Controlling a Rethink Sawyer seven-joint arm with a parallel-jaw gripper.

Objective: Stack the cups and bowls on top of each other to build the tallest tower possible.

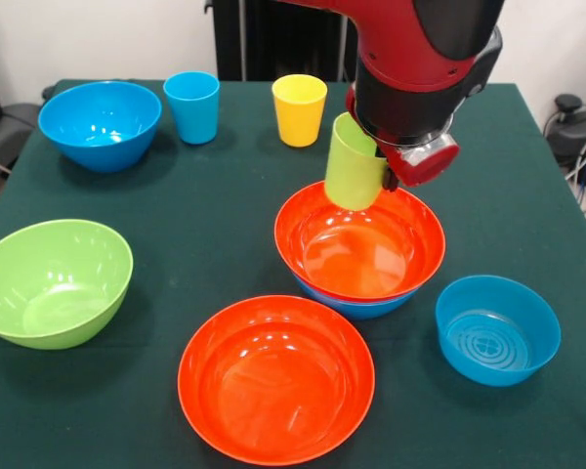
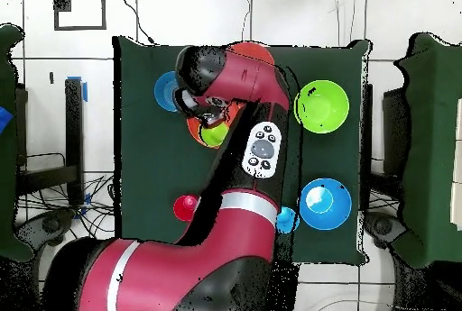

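A lime green cup (image 1: 355, 168) hangs tilted, wider end up, just over the far rim of an orange bowl (image 1: 361, 256) that is nested in a blue bowl (image 1: 356, 307). My gripper (image 1: 379, 161) is shut on the cup; the wrist hides most of the fingers. From overhead the green cup (image 2: 214, 134) shows under my gripper (image 2: 213, 122). A second orange bowl (image 1: 276, 379) lies nearest the camera. A green bowl (image 1: 54, 283), a deep blue bowl (image 1: 100, 124), a small blue bowl (image 1: 498, 329), a blue cup (image 1: 192, 106) and a yellow cup (image 1: 300, 109) stand apart on the table.
A red cup (image 2: 186, 206) stands near the arm's base in the overhead view. The green tablecloth (image 1: 195, 225) covers the whole table. Cables and a chair lie off the table's sides.
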